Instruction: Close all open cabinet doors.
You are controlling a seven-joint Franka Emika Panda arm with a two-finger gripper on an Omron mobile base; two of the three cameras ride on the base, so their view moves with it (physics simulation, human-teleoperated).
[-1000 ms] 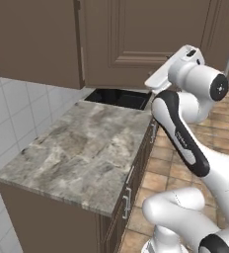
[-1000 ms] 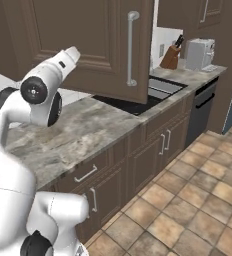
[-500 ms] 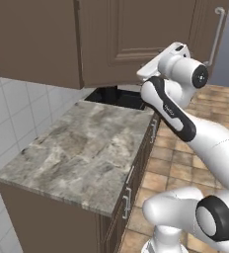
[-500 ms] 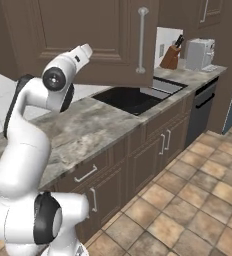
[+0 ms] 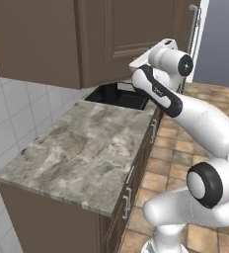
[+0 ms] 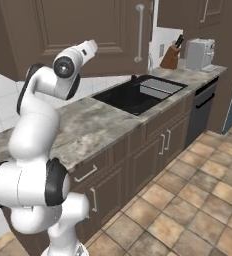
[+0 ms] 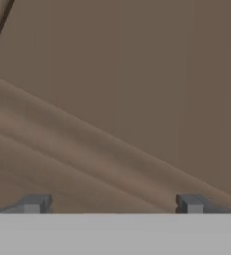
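1. One cabinet door [image 6: 88,25] is what we work on now: the dark brown wall-cupboard door with a recessed panel and a vertical silver bar handle [image 6: 139,32], above the marble desk [image 6: 88,125], just left of the sink [image 6: 138,92].
2. In the left base view the same door [image 5: 131,34] stands well out from the cupboard front beside it, its handle [image 5: 194,29] at the far edge. We judge it still about half open; the remaining gap cannot be told exactly.
3. Our gripper [image 7: 112,204] faces the door's wood close up. In the hand view the two dark tips sit well apart with nothing between them, so the gripper is spread and grips nothing. Whether the tips touch the wood we cannot tell.
4. From the right base view the hand end [image 6: 90,47] is against or just before the lower part of the door panel.
5. Progress: we judge the task partway through the push on this door, with much of the closing left.
6. Another wall-cupboard door [image 6: 208,10] at the far right, above the knife block [image 6: 170,57] and the coffee machine [image 6: 198,54], looks shut from here.
7. Left to do: seat this door flush, then check for other open doors beyond these views.
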